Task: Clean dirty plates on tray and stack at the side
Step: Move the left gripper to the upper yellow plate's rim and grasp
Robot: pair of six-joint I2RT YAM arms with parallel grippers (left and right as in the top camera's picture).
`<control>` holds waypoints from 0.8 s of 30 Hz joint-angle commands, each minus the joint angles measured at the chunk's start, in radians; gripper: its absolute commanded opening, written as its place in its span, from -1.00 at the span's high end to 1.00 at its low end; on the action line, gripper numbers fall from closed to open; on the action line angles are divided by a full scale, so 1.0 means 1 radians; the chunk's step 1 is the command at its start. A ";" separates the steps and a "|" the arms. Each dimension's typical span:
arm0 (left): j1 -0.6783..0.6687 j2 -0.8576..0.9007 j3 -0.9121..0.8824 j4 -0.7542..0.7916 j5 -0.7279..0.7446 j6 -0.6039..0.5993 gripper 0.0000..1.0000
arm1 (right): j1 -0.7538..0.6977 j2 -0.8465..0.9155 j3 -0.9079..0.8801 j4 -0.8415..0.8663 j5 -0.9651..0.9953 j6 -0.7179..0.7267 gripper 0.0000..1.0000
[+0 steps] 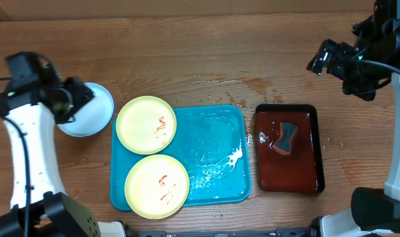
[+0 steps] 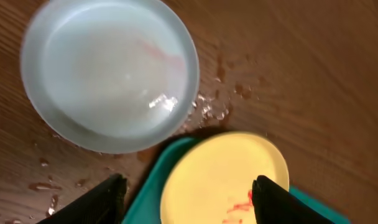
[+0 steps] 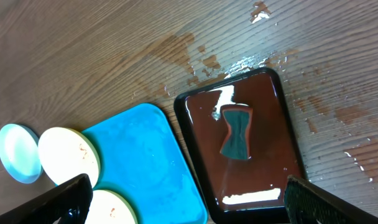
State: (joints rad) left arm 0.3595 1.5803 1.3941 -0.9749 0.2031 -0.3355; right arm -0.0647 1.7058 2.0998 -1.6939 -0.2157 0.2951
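Observation:
Two pale yellow-green plates with red smears lie on the left side of the turquoise tray (image 1: 213,148): one at the back (image 1: 145,124), one at the front (image 1: 156,185). The mint-white plate (image 1: 95,112) lies on the table left of the tray and shows large in the left wrist view (image 2: 111,71) with a faint red smear. My left gripper (image 2: 186,202) is open and empty, above the mint-white plate. My right gripper (image 3: 189,205) is open and empty, high above the table at the back right.
A dark red-brown tray (image 1: 287,150) holding liquid and a dark sponge (image 1: 284,137) stands right of the turquoise tray. Water is spilled on the wood behind both trays (image 1: 233,84). Light glares off the turquoise tray's wet right part (image 1: 234,157).

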 commanded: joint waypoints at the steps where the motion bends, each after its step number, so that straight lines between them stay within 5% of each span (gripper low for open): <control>1: -0.076 0.023 -0.035 -0.043 -0.039 0.008 -0.34 | 0.002 0.001 -0.005 0.000 0.040 -0.012 -1.00; 13: -0.173 0.023 -0.355 0.064 -0.118 -0.270 -0.33 | 0.002 0.001 -0.005 0.000 0.043 -0.016 -1.00; 20: -0.173 0.024 -0.501 0.269 -0.134 -0.361 -0.01 | 0.002 0.001 -0.005 0.000 0.042 -0.015 -1.00; 24: -0.175 0.027 -0.507 0.317 -0.173 -0.387 -0.05 | 0.002 0.001 -0.005 0.000 0.039 -0.015 -1.00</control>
State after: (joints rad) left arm 0.1909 1.6024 0.8948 -0.6788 0.0769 -0.6697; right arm -0.0647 1.7058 2.0998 -1.6955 -0.1787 0.2871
